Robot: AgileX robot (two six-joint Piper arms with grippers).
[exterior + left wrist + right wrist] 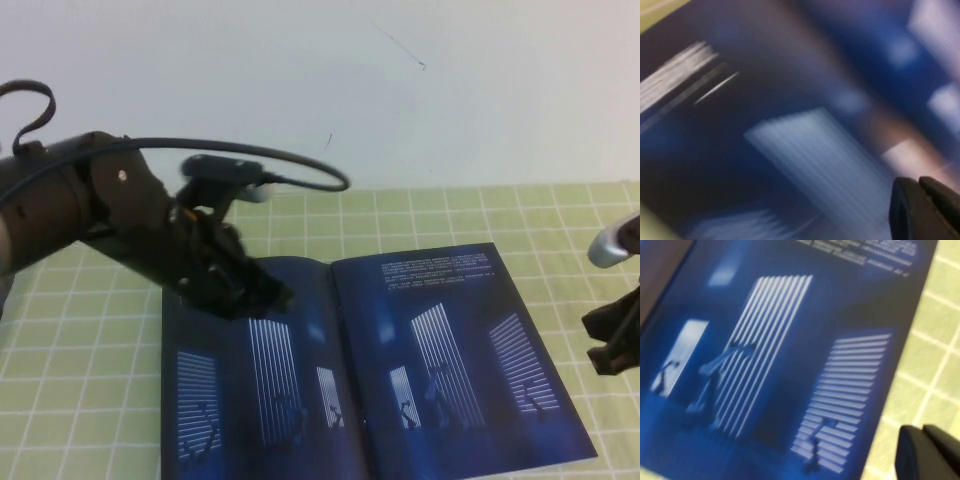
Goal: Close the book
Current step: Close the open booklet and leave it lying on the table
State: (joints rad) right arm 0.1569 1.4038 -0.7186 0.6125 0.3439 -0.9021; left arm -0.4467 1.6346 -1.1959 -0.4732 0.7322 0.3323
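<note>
**Book point(400, 380) lies open on the mat, both claws clenched**

Spread flat at the near edge of the green checked mat point(560, 215), the book shows two dark blue pages. Its gutter point(345, 370) runs from the far side toward the robot. Each page carries white striped panels, and the right page point(460, 350) has a few lines of small pale print along its far edge. The left page point(250, 390) lies level with the other, both flat on the mat.

The left gripper point(268, 296) hangs over the far part of the left page, near the gutter. It is carried by a dark arm point(90, 200) that enters from the robot's left and tilts down toward the paper. Whether its tip touches the page cannot be told. In the left wrist view its two fingertips point(907, 210) sit pressed together with only a thin seam between them. They hold nothing, and blurred blue print lies behind them.

The right gripper point(610, 350) sits at the right edge of the high view, over the mat just beside the book's right-hand edge and apart from it. The right wrist view shows its fingertips point(915, 455) closed on each other as well. They are empty and sit above the line where the right page meets the green squares. A black cable point(300, 165) loops from the left arm in front of the pale wall point(450, 90).
</note>
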